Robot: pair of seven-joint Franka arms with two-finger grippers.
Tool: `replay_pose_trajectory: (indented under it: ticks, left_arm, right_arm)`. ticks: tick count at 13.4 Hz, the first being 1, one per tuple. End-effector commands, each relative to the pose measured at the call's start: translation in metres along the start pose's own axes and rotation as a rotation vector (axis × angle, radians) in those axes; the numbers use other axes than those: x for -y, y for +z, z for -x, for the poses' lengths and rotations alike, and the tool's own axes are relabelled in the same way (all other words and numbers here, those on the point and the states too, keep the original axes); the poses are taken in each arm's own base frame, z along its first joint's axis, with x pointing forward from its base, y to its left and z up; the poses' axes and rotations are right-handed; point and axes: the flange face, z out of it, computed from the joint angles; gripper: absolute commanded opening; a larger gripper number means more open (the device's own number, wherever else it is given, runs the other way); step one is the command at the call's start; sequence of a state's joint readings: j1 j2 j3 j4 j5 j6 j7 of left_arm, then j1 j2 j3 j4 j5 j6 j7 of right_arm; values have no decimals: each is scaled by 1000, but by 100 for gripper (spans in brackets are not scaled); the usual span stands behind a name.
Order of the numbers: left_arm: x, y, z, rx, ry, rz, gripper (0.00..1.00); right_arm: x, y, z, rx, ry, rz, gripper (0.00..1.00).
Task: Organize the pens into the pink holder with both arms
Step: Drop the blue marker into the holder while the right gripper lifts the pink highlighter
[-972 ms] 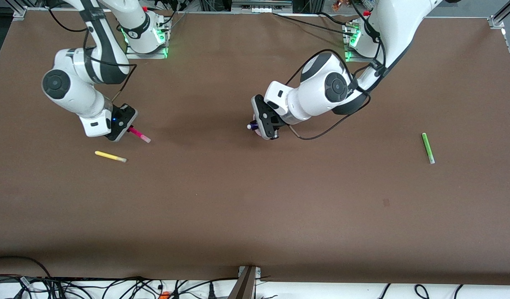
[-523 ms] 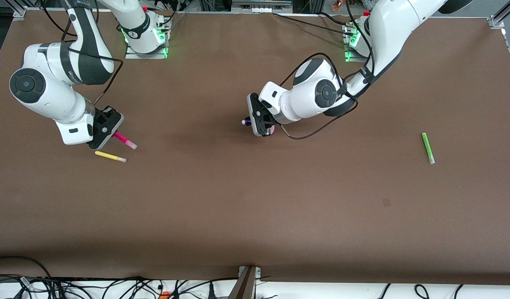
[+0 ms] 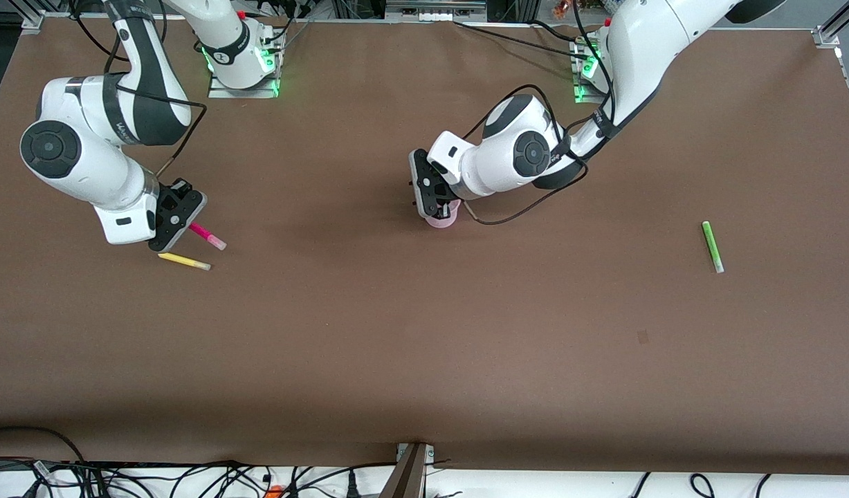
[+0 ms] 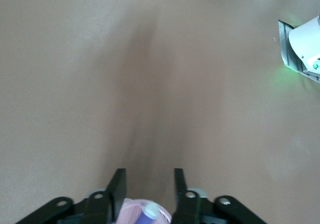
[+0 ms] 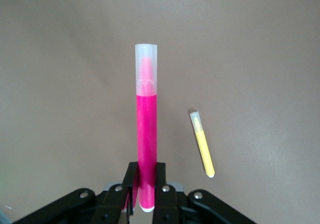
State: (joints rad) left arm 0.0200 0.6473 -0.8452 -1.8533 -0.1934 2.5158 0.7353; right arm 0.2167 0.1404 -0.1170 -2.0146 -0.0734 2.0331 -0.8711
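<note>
**Q:** How far along are you?

**A:** About a quarter, I judge. My left gripper (image 3: 436,207) hangs over the pink holder (image 3: 441,220), in the middle of the table. In the left wrist view its fingers (image 4: 119,190) stand apart with nothing between them, and just under them I see the purple pen (image 4: 151,214) end-up inside the holder's rim. So I count that one as in.

**Q:** And your right?

**A:** My right gripper (image 3: 182,220) is clamped on the magenta pen (image 3: 207,235), up off the table at the right arm's end. The right wrist view shows it plainly: fingers tight on the pen's lower end, pale cap pointing away from me.

**Q:** What's left?

**A:** Three pens. The magenta one has to travel to the holder, well apart from where I hold it. The yellow pen (image 3: 183,261) lies on the table just under my right gripper. The green pen (image 3: 712,246) lies toward the left arm's end, well apart from the holder, so I'd take that with my left.
</note>
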Motion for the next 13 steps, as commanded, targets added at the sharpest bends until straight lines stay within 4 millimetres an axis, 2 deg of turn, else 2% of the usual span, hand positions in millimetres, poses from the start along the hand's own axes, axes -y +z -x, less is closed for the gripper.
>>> replay_pose_trajectory:
  ticks: [1, 4, 5, 7, 9, 11, 13]
  left_arm:
    - [-1, -18, -6, -25, 4, -14, 100]
    - [12, -57, -6, 32, -111, 61, 100]
    - [8, -68, -8, 86, -183, 92, 100]
    - [-2, -87, -3, 219, -345, 100, 100]
    - [6, -100, 18, 363, -500, 9, 100]
    - [16, -141, 27, 441, -607, -102, 100]
    - [33, -192, 31, 499, -687, -265, 100]
  right_arm:
    - [-3, -6, 0, 19, 10, 5, 0]
    - [5, -23, -15, 29, 11, 9, 0]
    - [11, -32, -25, 53, 21, 24, 0]
    - [29, -53, -59, 100, 27, 59, 0]
    - [59, -75, -90, 147, 60, 78, 0]
    - [106, -90, -129, 196, 106, 140, 0]
    - [142, -96, -162, 216, 164, 183, 0]
